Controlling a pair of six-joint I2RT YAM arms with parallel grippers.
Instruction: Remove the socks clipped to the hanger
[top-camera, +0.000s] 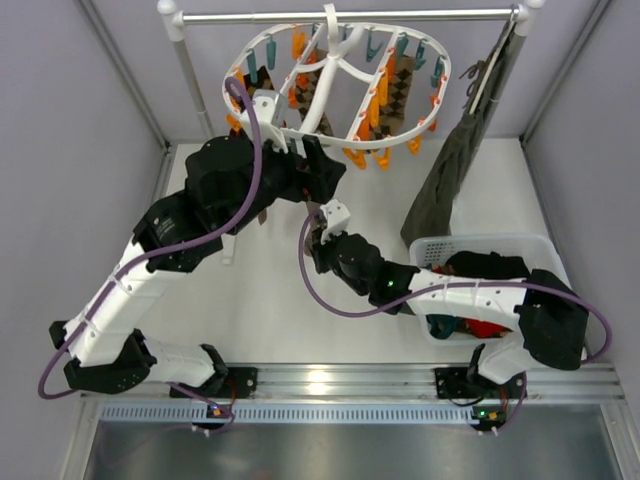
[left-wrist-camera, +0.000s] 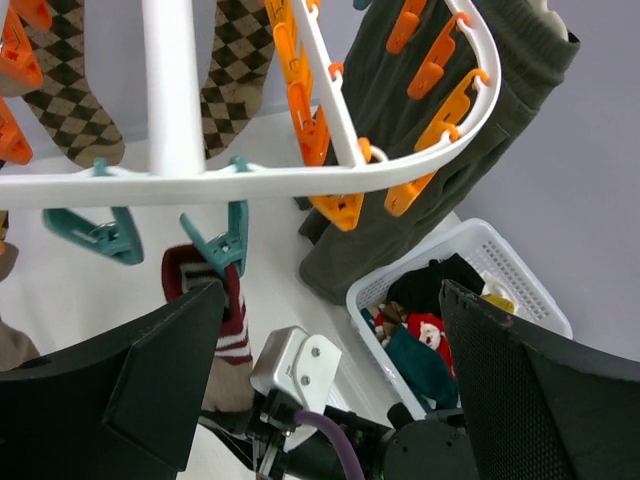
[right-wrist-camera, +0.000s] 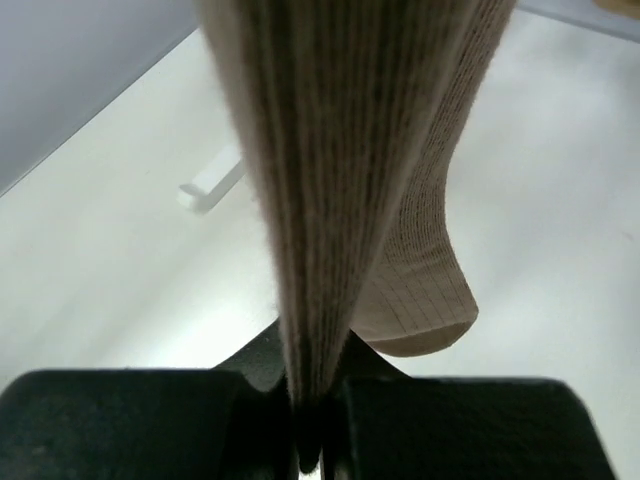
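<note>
The white oval hanger (top-camera: 330, 75) hangs from the rail, with orange and teal clips; it also shows in the left wrist view (left-wrist-camera: 300, 180). Argyle socks (left-wrist-camera: 70, 95) hang from it. A plain brown sock with a red and white striped cuff (left-wrist-camera: 228, 340) hangs from a teal clip (left-wrist-camera: 222, 250). My left gripper (left-wrist-camera: 330, 295) is open just under the hanger, its left finger (left-wrist-camera: 150, 390) beside that cuff. My right gripper (right-wrist-camera: 312, 455) is shut on the lower part of the ribbed brown sock (right-wrist-camera: 350, 200), below the left gripper (top-camera: 312, 168).
A long olive garment (top-camera: 455, 175) hangs at the rail's right end. A white basket (top-camera: 440, 245) of red, teal and dark clothes stands at the right, under my right arm. The end of the rack's white foot bar (right-wrist-camera: 210, 185) lies on the table.
</note>
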